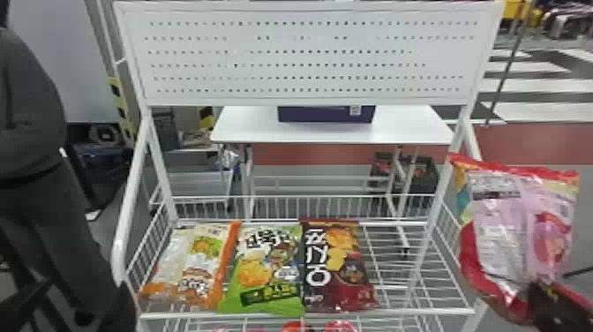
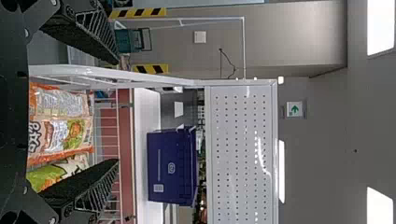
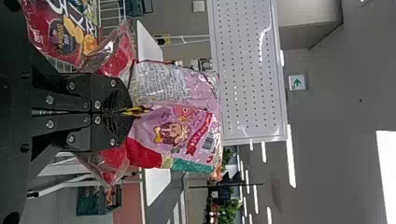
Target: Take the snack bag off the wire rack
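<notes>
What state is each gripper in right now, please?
Left gripper: open, holding nothing.
Right gripper: closed on the shiny pink-and-red plastic snack bag.

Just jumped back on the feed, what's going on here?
The right gripper has its fingers shut on a pink and red snack bag, held up off the wire rack, at the rack's right side. Three other bags lie side by side on the shelf: an orange and white one, a green one and a dark red one. The left gripper is open and empty.
</notes>
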